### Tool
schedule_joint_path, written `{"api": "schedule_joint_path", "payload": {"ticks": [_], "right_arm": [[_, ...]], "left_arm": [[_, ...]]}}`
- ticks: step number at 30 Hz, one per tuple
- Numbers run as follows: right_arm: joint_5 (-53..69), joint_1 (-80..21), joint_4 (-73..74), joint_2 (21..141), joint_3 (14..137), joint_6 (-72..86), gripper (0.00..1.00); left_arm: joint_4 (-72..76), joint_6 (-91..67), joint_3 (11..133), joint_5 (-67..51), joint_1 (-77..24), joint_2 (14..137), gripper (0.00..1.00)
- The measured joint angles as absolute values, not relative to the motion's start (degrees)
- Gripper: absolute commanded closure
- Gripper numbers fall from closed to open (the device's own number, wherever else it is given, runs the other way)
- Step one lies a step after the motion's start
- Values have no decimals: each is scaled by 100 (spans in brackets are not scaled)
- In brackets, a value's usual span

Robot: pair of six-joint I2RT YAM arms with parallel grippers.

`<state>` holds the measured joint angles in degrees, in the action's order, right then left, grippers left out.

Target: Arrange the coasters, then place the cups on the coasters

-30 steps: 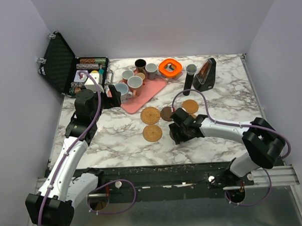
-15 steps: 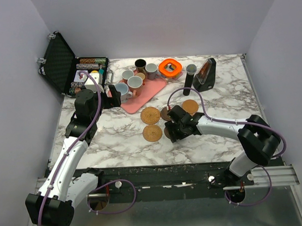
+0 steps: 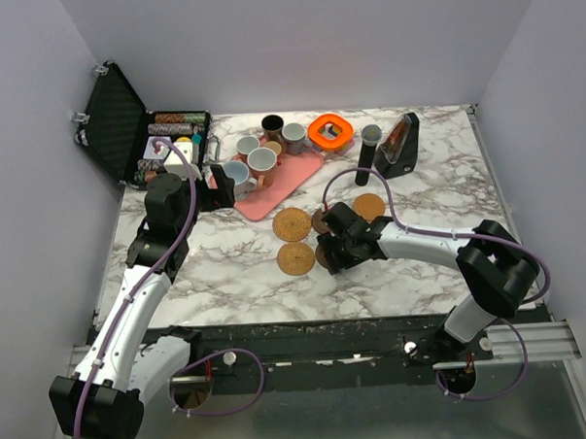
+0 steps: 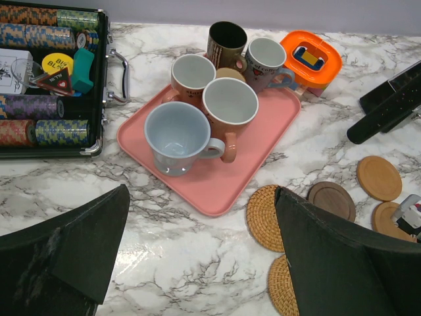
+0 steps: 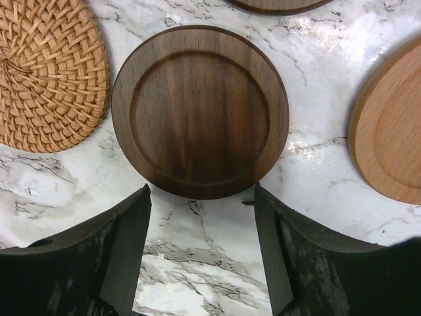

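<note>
Six cups stand on the pink tray (image 4: 253, 161): a pale blue cup (image 4: 176, 137) in front, a pinkish cup (image 4: 230, 105) behind it, others further back. My left gripper (image 4: 202, 191) hangs open just short of the tray's near edge, holding nothing. Two woven coasters (image 3: 291, 223) lie mid-table, with a dark one (image 3: 322, 219) and a tan one (image 3: 369, 207) to their right. My right gripper (image 5: 201, 191) is open low over the table. Its fingertips (image 5: 141, 197) flank the near rim of a dark wooden coaster (image 5: 199, 112), which lies flat between a woven coaster (image 5: 49, 72) and a tan coaster (image 5: 391, 138).
An open black case (image 3: 158, 138) of poker chips sits at the back left. An orange ring-shaped object (image 3: 330, 130), a tall black cylinder (image 3: 368, 150) and a black wedge-shaped box (image 3: 399, 145) stand at the back right. The left gripper (image 3: 222, 187) is next to the tray (image 3: 273, 199).
My right gripper has slid a little to the left, toward the woven coasters, with its jaws narrowing slightly. The left arm has not moved.
</note>
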<state>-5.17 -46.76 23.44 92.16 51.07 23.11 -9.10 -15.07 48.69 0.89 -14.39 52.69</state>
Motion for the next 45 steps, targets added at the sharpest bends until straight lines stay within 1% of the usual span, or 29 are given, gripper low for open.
{"api": "schedule_joint_path", "payload": {"ticks": [20,25,27,29,32,40,45], "right_arm": [[-620,-4676,2314,9351,5242,2399,29],[-661,-4676,2311,9354,5242,2412,24],[-674,-4678,2305,9354,5242,2423,19],[-679,-4681,2283,9341,5242,2438,11],[-687,-4681,2246,9332,5242,2440,6],[-751,-4681,2377,9100,5103,2434,2],[-945,-4681,2580,8757,5092,2390,1]], "left_arm": [[-910,-1507,4869,89,-1439,5269,1],[-910,-1507,4869,89,-1439,5269,1],[-910,-1507,4869,89,-1439,5269,1],[-910,-1507,4869,89,-1439,5269,1],[-910,-1507,4869,89,-1439,5269,1],[-910,-1507,4869,89,-1439,5269,1],[-910,-1507,4869,89,-1439,5269,1]]}}
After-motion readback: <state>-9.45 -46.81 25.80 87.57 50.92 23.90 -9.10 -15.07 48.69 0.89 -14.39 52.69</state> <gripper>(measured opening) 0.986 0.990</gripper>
